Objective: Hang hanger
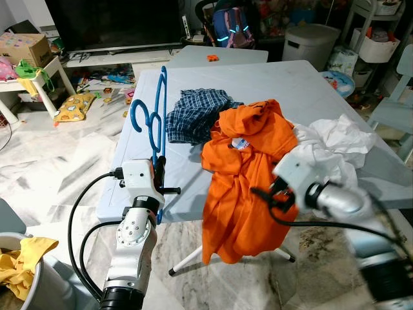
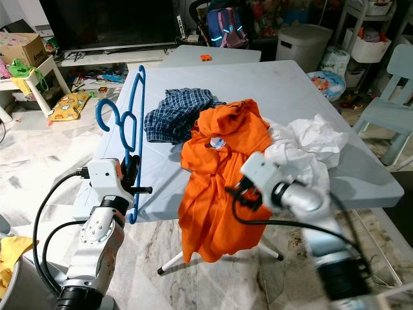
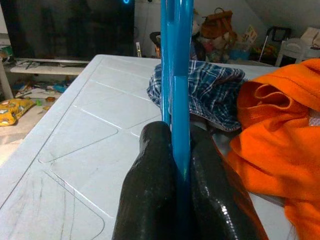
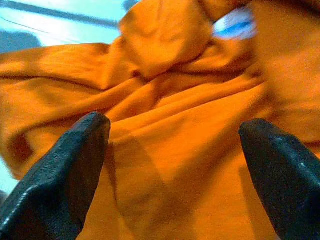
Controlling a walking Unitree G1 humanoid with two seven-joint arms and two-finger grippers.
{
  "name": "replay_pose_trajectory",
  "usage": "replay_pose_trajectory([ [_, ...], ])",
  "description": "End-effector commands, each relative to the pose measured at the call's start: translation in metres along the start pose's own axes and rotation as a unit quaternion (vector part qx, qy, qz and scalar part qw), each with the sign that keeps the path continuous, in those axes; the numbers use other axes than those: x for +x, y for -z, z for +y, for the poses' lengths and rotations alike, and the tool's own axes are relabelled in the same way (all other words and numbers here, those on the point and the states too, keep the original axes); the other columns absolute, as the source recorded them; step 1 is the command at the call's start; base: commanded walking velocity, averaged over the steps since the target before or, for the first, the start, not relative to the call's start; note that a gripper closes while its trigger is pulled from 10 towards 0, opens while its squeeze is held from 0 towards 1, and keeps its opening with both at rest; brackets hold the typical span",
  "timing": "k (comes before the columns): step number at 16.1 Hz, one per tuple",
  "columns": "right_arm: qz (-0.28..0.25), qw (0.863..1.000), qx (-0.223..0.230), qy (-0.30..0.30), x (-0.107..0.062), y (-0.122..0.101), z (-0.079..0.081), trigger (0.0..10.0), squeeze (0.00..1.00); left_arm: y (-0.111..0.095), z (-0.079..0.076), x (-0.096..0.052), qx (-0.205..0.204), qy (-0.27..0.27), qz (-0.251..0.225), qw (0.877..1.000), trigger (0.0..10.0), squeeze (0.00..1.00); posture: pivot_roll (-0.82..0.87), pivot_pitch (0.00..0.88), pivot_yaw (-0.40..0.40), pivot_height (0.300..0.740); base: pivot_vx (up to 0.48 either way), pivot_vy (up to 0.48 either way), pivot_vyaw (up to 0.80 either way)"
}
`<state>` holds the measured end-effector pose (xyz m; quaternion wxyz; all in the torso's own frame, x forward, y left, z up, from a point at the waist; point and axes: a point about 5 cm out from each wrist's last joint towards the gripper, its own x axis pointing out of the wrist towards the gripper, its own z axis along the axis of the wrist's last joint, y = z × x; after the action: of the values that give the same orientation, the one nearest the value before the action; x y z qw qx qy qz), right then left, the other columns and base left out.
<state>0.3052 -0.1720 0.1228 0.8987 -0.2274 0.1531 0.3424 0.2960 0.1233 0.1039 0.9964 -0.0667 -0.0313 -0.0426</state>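
We hold the hanger up at the table's left edge.
Our left end effector [image 3: 176, 175] clamps the blue plastic hanger [image 1: 155, 119] upright over the pale grey table [image 1: 303, 84]; our right end effector [image 4: 172, 150], fingers spread wide, faces the draped orange shirt [image 1: 245, 174].

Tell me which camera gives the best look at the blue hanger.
The left eye view: the whole blue hanger stands upright in the left gripper, hook included. The right eye view shows the same. The left wrist view shows its lower bars edge-on between the fingers.
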Motion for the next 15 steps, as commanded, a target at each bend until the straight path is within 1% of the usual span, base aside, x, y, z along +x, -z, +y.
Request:
replay_pose_trajectory([
  [1, 0.009, 1.0, 0.024, 0.008, 0.001, 0.004, -0.001, 10.0, 1.0, 0.002, 0.001, 0.001, -0.001, 0.0, 0.005, 1.0, 10.0, 0.0, -0.2, 0.0, 0.06, 0.74, 0.0, 0.0, 0.0],
  [2, 0.021, 0.999, 0.045, 0.013, 0.005, 0.01, 0.003, 10.0, 1.0, 0.002, 0.002, 0.001, -0.001, -0.001, 0.006, 1.0, 10.0, 0.0, -0.19, 0.0, 0.058, 0.74, 0.0, 0.0, 0.0],
  [3, 0.032, 0.997, 0.061, 0.02, 0.008, 0.014, 0.006, 10.0, 0.83, 0.002, 0.003, 0.0, 0.0, -0.002, 0.006, 1.0, 10.0, 0.0, -0.19, 0.0, 0.057, 0.74, 0.0, 0.0, 0.0],
  [4, 0.04, 0.997, 0.065, 0.021, 0.01, 0.016, 0.01, 10.0, 0.66, 0.002, 0.003, 0.0, 0.0, -0.003, 0.006, 1.0, 10.0, 0.0, -0.19, 0.0, 0.057, 0.74, 0.0, 0.0, 0.0],
  [5, 0.052, 0.995, 0.079, 0.034, 0.014, 0.02, 0.014, 10.0, 0.0, 0.002, 0.004, 0.0, 0.0, -0.003, 0.005, 1.0, 10.0, 0.0, -0.19, 0.0, 0.056, 0.74, 0.0, 0.0, 0.0],
  [6, 0.059, 0.993, 0.091, 0.037, 0.017, 0.024, 0.019, 10.0, 0.0, 0.002, 0.004, 0.0, 0.0, -0.004, 0.006, 1.0, 10.0, 0.0, -0.19, 0.0, 0.056, 0.74, 0.0, 0.0, 0.0],
  [8, 0.069, 0.992, 0.098, 0.038, 0.023, 0.029, 0.028, 10.0, 0.0, 0.002, 0.004, 0.001, 0.0, -0.004, 0.005, 1.0, 10.0, 0.0, -0.18, 0.0, 0.055, 0.74, 0.0, 0.0, 0.0],
  [9, 0.07, 0.992, 0.1, 0.04, 0.024, 0.031, 0.03, 8.6, 0.0, 0.002, 0.004, 0.0, 0.0, -0.004, 0.005, 1.0, 10.0, 0.0, -0.18, 0.0, 0.055, 0.74, 0.0, 0.0, 0.0],
  [10, 0.074, 0.99, 0.106, 0.052, 0.029, 0.032, 0.035, 0.0, 0.0, 0.002, 0.003, 0.001, -0.001, -0.004, 0.006, 1.0, 10.0, 0.0, -0.19, 0.0, 0.055, 0.74, 0.0, 0.0, 0.0],
  [11, 0.074, 0.99, 0.109, 0.051, 0.033, 0.032, 0.04, 0.0, 0.0, 0.002, 0.003, 0.001, -0.002, -0.003, 0.006, 1.0, 10.0, 0.0, -0.19, 0.0, 0.055, 0.74, 0.0, 0.0, 0.0],
  [15, 0.072, 0.989, 0.113, 0.055, 0.035, 0.032, 0.039, 0.0, 0.0, 0.002, 0.001, 0.001, -0.002, -0.002, 0.005, 1.0, 10.0, 0.0, -0.19, 0.0, 0.054, 0.74, 0.0, 0.0, 0.0],
])
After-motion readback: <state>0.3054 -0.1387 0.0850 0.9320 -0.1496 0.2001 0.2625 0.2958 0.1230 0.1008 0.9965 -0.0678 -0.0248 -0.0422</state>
